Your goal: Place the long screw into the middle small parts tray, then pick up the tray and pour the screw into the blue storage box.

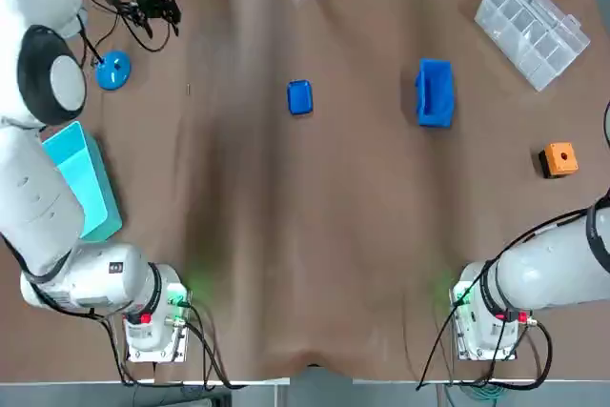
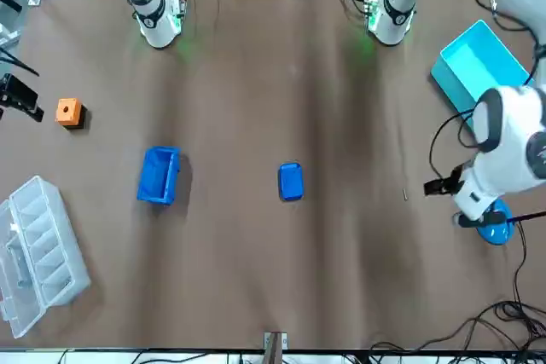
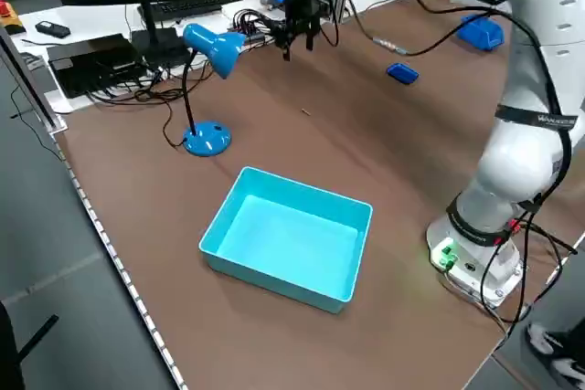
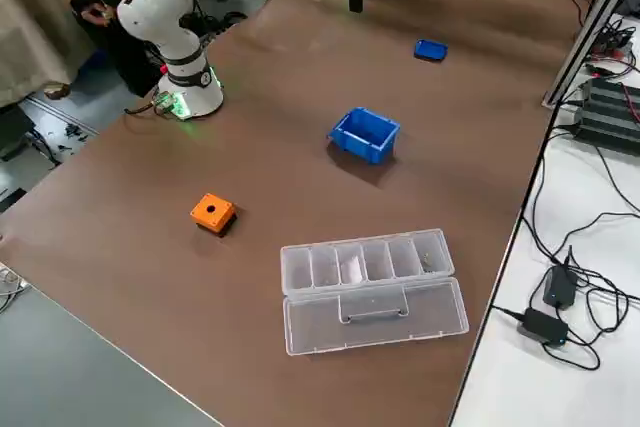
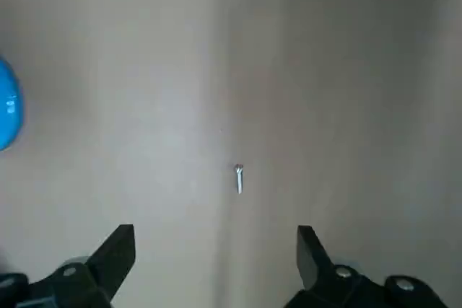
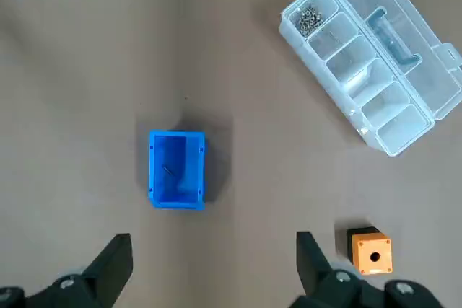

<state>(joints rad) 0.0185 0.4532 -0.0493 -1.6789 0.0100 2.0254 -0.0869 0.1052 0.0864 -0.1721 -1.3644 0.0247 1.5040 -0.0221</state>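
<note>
The wide brown tabletop [image 1: 315,235] holds the long screw [image 5: 239,179], lying flat near the blue lamp [image 1: 112,71] — well apart from the small tray [image 1: 299,97]. Its long side seems to run from the robot toward the far edge. The left end effector [image 5: 215,234] hangs above it, wide open and empty. It should drop straight down, one finger on each side of the thin shaft. The right end effector [image 6: 213,239] is up high — open and empty too.
</note>
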